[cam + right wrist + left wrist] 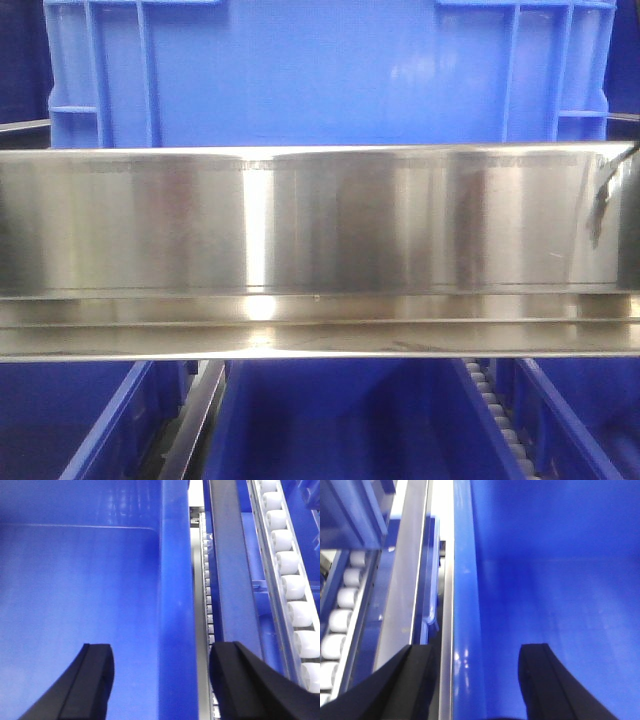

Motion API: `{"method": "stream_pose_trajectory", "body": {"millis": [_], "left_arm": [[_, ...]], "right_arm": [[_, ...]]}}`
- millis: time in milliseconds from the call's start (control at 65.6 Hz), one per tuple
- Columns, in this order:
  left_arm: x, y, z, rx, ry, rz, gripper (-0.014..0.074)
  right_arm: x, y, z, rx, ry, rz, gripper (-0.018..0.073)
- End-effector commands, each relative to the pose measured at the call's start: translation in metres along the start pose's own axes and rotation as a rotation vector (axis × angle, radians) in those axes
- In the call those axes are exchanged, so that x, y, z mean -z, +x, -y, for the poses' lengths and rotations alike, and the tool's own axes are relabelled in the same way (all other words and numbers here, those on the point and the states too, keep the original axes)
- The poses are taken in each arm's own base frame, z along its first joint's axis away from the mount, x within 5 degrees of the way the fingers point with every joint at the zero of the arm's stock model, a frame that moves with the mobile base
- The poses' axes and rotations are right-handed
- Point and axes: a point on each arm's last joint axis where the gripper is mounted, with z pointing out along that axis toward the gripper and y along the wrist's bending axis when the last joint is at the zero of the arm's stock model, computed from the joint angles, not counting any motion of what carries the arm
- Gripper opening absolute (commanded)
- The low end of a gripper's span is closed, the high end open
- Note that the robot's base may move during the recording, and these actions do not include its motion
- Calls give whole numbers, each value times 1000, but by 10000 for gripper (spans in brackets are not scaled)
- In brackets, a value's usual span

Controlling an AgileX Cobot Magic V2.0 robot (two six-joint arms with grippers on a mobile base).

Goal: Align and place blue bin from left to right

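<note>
A broad steel rail [320,230] crosses the front view closest to the lens, fencing the shelf front. Behind it, on the upper level, the blue bin [300,70] stands square-on and almost frame-wide, its ribbed corners showing; neither gripper is plainly seen there. The wrist views supply that. They look down into a glossy blue interior, probably this same bin. The left gripper [477,650] has its jaws spread astride one side wall, one finger inside and one outside over a metal strip, not pinching. The right gripper [161,647] straddles the opposite wall likewise, jaws spread. Bracketing both sides should let the arms shift it sideways squarely. White rollers [290,587] flank it.
</note>
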Motion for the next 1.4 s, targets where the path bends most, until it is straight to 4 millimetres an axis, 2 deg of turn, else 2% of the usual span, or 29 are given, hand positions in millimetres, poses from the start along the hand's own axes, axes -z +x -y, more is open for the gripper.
{"method": "stream_pose_trajectory", "body": {"millis": [0,107,793,885,991,1068,1159,1235,1388], "left_arm": [[-5,2,0,6,-15,-20,285],[-14,7,1,1,-29,-58,285],[-14,7,1,3,-29,-57,281],[-14,7,2,11,-28,-57,242],[-12,6,3,15,-22,-55,101],[-12,7,3,15,-23,-57,0],[-12,7,3,15,-23,-57,-106],[-12,7,3,15,-23,-57,-111],[-12,6,3,15,-19,-54,-111]], "right_arm": [[4,-4,0,2,-3,31,310],[4,-4,0,2,-3,31,310],[4,-4,0,2,-3,31,310],[4,-4,0,2,-4,33,309],[4,-4,0,2,-4,33,305],[4,-4,0,2,-4,33,245],[4,-4,0,2,-4,33,74],[4,-4,0,4,0,34,-94],[4,-5,0,6,3,41,-69]]}}
